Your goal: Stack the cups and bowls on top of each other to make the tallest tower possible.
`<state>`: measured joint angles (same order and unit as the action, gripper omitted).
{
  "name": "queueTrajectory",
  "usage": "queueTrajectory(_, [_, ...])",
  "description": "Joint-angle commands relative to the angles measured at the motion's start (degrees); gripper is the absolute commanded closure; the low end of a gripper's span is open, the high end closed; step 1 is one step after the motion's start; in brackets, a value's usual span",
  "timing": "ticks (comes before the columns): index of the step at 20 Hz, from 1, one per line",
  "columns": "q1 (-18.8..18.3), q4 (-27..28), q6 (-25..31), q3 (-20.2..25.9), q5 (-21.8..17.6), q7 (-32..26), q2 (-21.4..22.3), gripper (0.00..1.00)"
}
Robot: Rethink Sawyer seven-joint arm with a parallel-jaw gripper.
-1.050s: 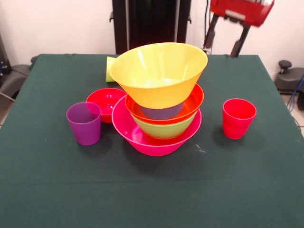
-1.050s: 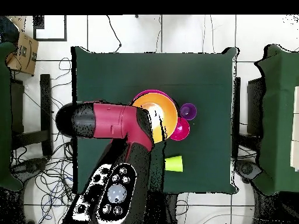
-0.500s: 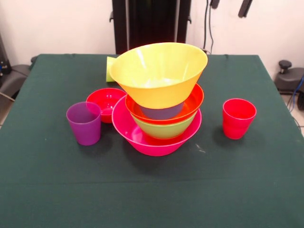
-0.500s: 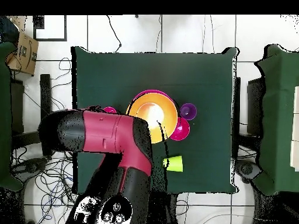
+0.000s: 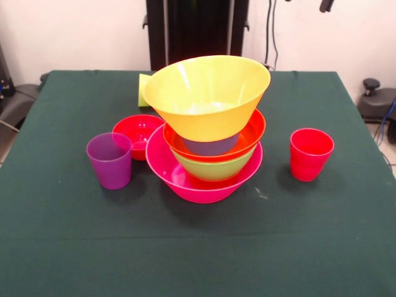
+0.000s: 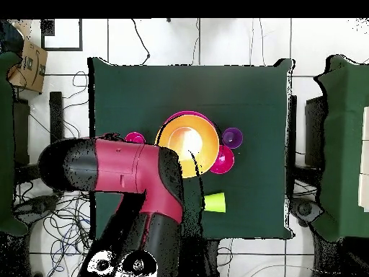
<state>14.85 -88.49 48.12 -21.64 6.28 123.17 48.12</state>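
Moved: the arm (image 6: 115,169) has swung further toward the overhead frame's left; bowls and cups unchanged.
Pincer: only a dark tip at the front view's top right; grip state cannot be told.
Tower (image 5: 210,127): centre of the counter (image 5: 198,247), pink bowl (image 5: 185,179) lowest, yellow-orange bowl (image 5: 207,93) on top.
Cups: purple cup (image 5: 110,161) left, red cup (image 5: 310,154) right.

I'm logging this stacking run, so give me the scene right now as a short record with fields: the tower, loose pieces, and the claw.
tower: pink bowl lowest, then green bowl, orange-red bowl, a bluish bowl, yellow-orange bowl on top
loose bowl: small red bowl, left of the tower in the front view
loose cups: purple cup and red cup upright; lime green cup on its side
claw: a dark tip visible at the front view's top right
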Motion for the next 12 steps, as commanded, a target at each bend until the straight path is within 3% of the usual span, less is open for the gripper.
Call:
queueTrajectory(1, [1.2, -0.7, 6.1, 2.9, 0.8, 11.5, -3.0, 0.00])
queueTrajectory(12, [1.9, -0.6, 5.8, 2.4, 0.9, 12.3, -3.5, 0.00])
